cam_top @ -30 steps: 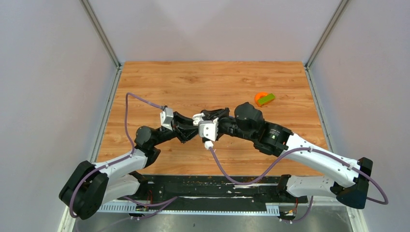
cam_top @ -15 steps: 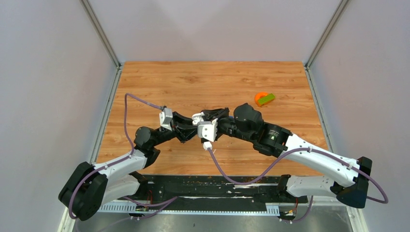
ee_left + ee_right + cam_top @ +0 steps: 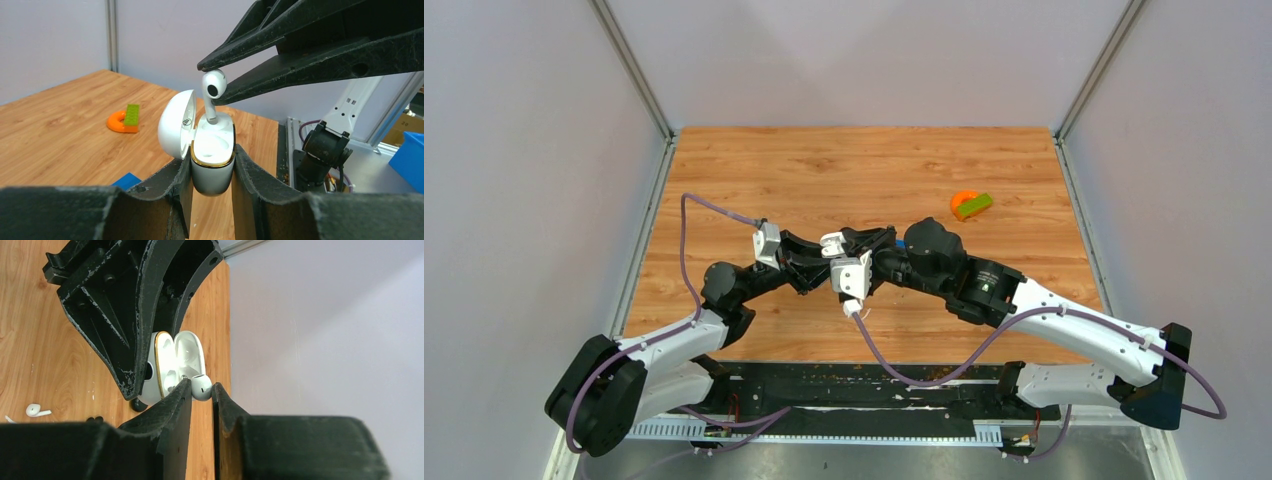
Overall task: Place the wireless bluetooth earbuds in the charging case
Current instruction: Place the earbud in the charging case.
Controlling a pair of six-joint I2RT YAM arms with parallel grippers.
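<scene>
The white charging case (image 3: 212, 172) with a gold rim stands upright, its lid (image 3: 175, 125) swung open to the left. My left gripper (image 3: 212, 157) is shut on the case's body. Above it, my right gripper (image 3: 212, 84) is shut on a white earbud (image 3: 214, 89); the earbud's stem reaches down into the case's right slot. In the right wrist view the same earbud (image 3: 201, 386) sits between the fingertips, beside the open case (image 3: 170, 365). A second white earbud (image 3: 34, 410) lies on the table. From above, both grippers meet at mid-table (image 3: 832, 252).
An orange ring with a green brick (image 3: 969, 204) lies at the back right of the wooden table (image 3: 824, 170). A blue block (image 3: 125, 180) lies below the right gripper. A small black rounded thing (image 3: 136, 404) lies on the table under the case.
The right arm has shifted a little downward, bringing the held earbud closer over the case. The left arm has barely moved.
</scene>
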